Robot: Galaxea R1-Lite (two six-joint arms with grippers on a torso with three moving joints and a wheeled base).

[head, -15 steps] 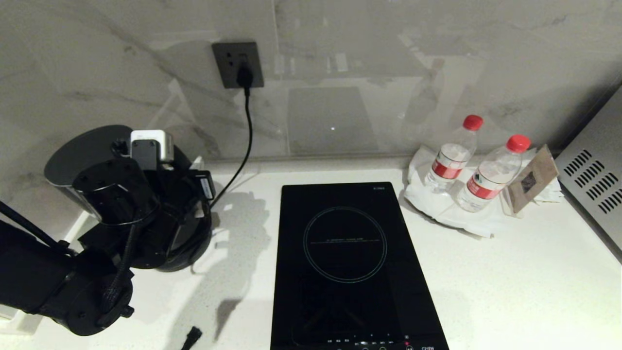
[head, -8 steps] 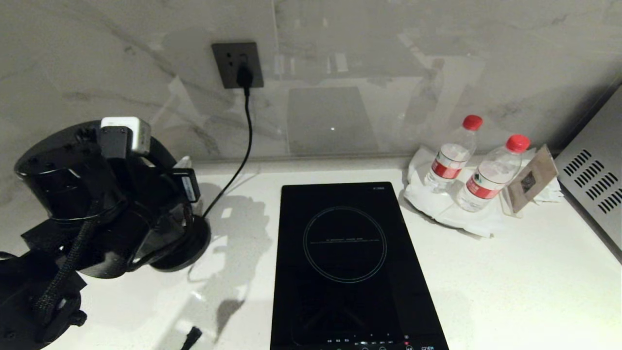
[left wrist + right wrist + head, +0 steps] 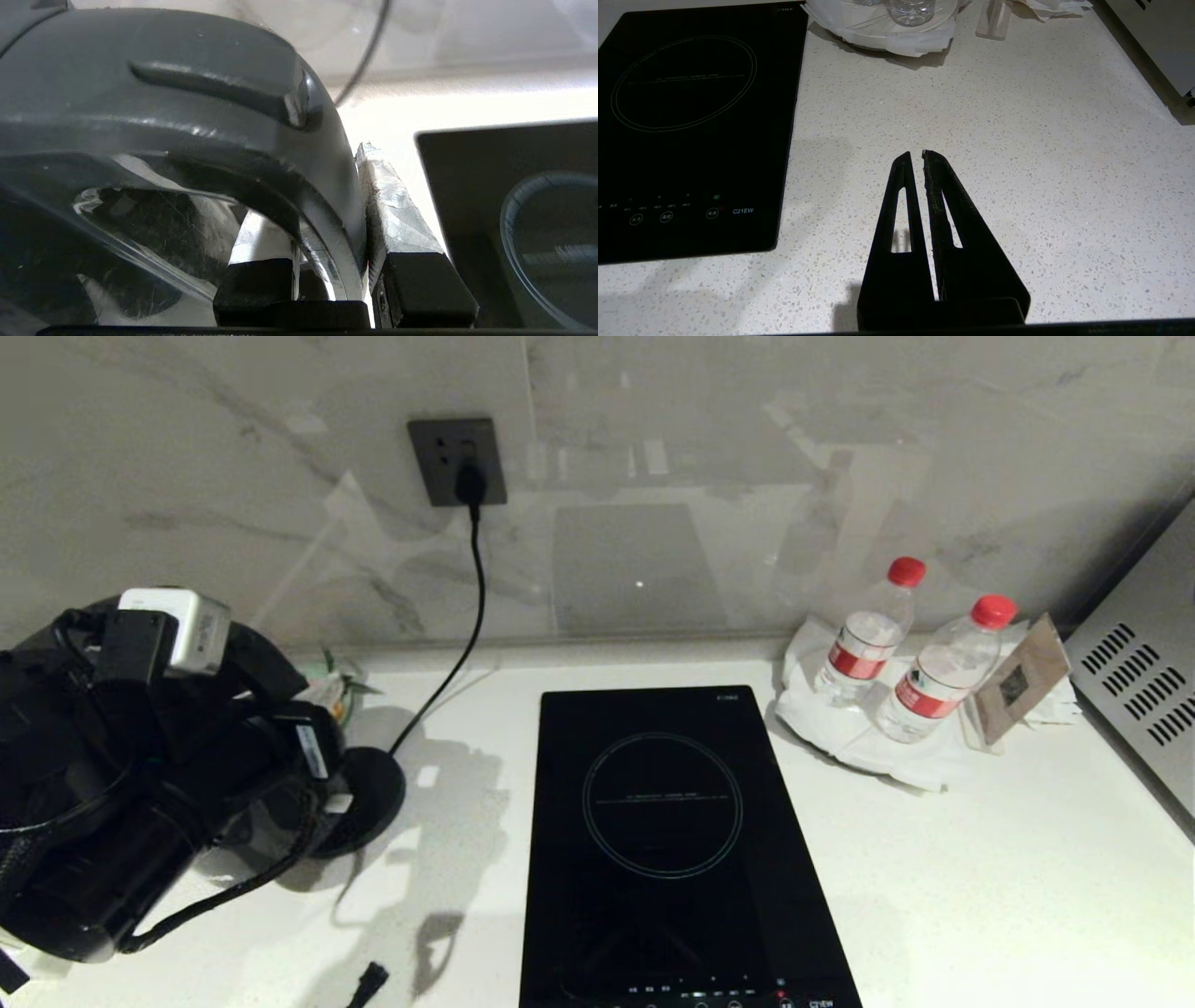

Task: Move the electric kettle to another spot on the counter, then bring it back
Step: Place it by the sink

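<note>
Currently we find the left gripper [image 3: 327,261] clamped on the loop handle of the electric kettle [image 3: 154,116]: in the left wrist view one taped finger [image 3: 397,219] presses the outer face of the handle and the other sits inside the loop. In the head view the kettle itself is hidden behind the left arm and its wrist camera, which fill the 9 o'clock side of the scene; we cannot tell from there whether the kettle rests on the counter [image 3: 980,877] or hangs above it. The round black base disc [image 3: 369,793] lies bare on the counter just beside the arm, toward 3 o'clock of it, its cord [image 3: 467,607] running up to the wall socket [image 3: 456,459] at 12 o'clock. The induction hob [image 3: 672,840] occupies the centre. Two water bottles [image 3: 873,630] with red caps stand on a white cloth at about 2 o'clock, near a grey vented appliance [image 3: 1144,686] at 3 o'clock. The right gripper [image 3: 922,156] hovers over bare speckled counter beside the hob, its two fingers pressed together with nothing between them.
</note>
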